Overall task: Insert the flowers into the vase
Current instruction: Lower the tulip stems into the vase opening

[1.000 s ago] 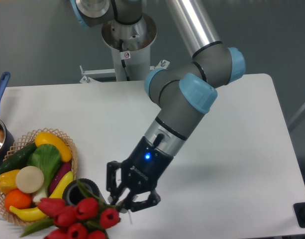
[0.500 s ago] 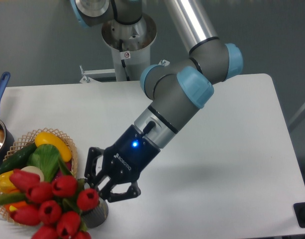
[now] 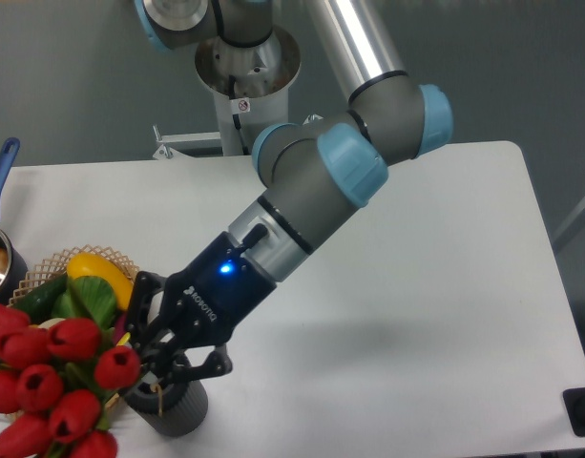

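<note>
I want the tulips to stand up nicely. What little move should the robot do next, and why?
Probably tip the red tulips more upright. The gripper holds their stems well above the dark grey vase, and the blooms lean far out sideways over the wicker basket, so releasing now might let them fall beside the vase.

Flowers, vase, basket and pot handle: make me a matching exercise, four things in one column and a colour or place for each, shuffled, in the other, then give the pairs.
Things:
1. flowers
2. vase
3. basket
4. pot handle

Descriptions:
A. blue, at the left edge
B. dark grey, under the tool
C. red heads, bottom left
D. woven, holding toy vegetables

Pairs: 1-C, 2-B, 3-D, 4-A
</note>
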Action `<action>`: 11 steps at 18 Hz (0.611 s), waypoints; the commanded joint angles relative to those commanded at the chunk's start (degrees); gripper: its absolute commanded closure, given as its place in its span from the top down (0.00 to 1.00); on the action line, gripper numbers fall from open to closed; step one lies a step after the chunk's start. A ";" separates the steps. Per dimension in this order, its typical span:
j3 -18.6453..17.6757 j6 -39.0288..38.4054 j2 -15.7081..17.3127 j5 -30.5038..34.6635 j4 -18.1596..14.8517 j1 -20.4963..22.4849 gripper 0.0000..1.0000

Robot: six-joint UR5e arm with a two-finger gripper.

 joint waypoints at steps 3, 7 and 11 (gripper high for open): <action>-0.17 0.00 -0.26 0.00 0.00 -0.35 0.16; -0.79 0.00 -0.88 0.00 0.00 -1.14 0.16; -1.05 0.00 -1.41 0.00 0.00 -1.41 0.16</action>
